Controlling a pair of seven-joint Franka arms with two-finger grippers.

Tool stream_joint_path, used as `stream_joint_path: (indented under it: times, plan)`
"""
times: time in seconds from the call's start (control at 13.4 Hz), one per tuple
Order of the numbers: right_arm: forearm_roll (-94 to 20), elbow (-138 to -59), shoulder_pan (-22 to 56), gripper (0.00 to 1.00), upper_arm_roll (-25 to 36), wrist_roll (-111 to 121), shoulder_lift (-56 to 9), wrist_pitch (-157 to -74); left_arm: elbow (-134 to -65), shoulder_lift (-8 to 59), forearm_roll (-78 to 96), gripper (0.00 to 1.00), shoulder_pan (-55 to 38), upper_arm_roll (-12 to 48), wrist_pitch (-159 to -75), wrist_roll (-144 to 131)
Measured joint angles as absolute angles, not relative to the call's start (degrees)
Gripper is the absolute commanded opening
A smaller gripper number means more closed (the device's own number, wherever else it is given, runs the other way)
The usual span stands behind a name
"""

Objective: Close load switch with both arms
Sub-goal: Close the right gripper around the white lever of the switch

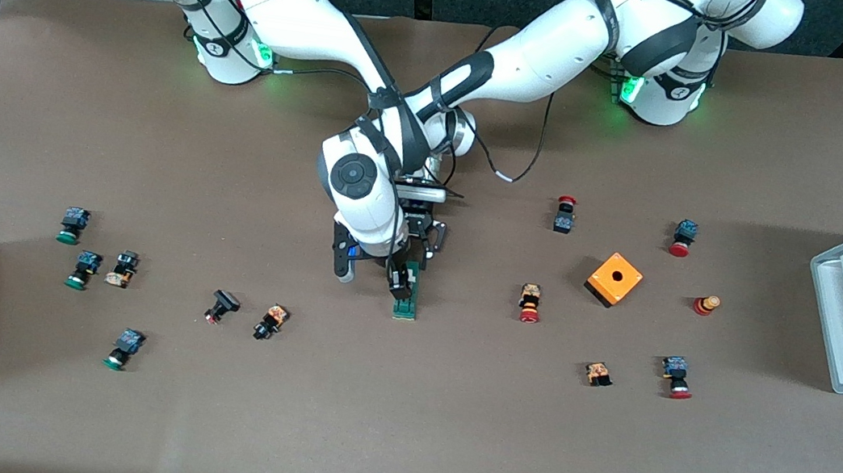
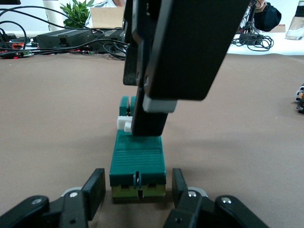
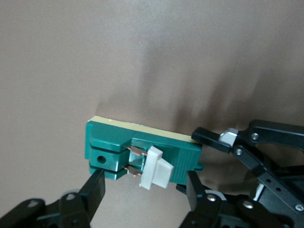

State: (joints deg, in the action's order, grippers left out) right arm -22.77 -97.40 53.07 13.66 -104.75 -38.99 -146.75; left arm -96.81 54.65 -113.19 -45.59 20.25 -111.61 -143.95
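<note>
Brown table [image 1: 396, 429], both grippers at load switch [image 1: 405, 305]

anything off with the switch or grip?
Switch lies flat on the table. Its white tab sticks up, not closed. Left gripper straddles one end; right gripper straddles the tab. Nothing damaged.

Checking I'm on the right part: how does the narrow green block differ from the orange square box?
The narrow green block is long with a white tab; the orange square box is cube-like with a round hole on top. The left gripper and right gripper are at the block; the box stands free toward the left arm's end. Both rest on the table.
</note>
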Motion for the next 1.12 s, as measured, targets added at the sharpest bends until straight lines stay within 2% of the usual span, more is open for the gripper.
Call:
stream_joint_path:
  times: [0.52,0.75,1.12]
  plan:
    - [-22.77,-97.84,53.63,0.73,13.65,-104.82,-39.13,-147.47,-96.81,54.66,-113.2,0.65,-45.59,20.24,-111.43,-143.96]
    - [-22.77,-98.14,53.63,0.66,13.63,-104.82,-39.24,-148.02,-96.81,54.66,-113.21,0.65,-45.59,20.24,-111.42,-143.98]
    - [-22.77,-98.71,53.64,0.63,13.58,-104.82,-39.33,-149.34,-96.8,54.67,-113.22,0.65,-45.59,20.24,-111.41,-144.0]
